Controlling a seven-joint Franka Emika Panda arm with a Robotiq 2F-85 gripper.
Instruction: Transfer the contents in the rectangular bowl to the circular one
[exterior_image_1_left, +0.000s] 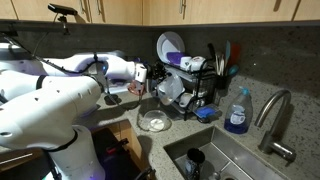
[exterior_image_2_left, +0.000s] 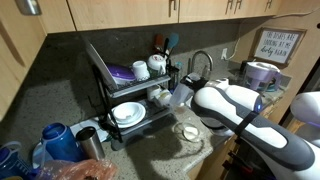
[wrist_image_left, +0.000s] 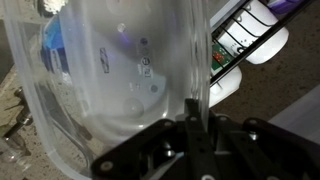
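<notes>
- Holding rectangular bowl (wrist_image_left: 110, 70) by its rim: hand (wrist_image_left: 195, 118) is clamped tight on the thin wall, and we see it tipped above circular one (exterior_image_1_left: 153, 121).
- Prob. light, flexy, slick plastic; we reckon rim's best grip pt.

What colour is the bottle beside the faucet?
The bottle is blue; it shows best in an exterior view.

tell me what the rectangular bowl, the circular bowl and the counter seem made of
rectangular bowl: probably thin plastic, cloudy and translucent; moulded marks show on it and shapes behind show through.
circular bowl: clear and glossy, glass or hard plastic; too small to tell which.
counter: speckled grey with a slight sheen, stone-like.
</notes>
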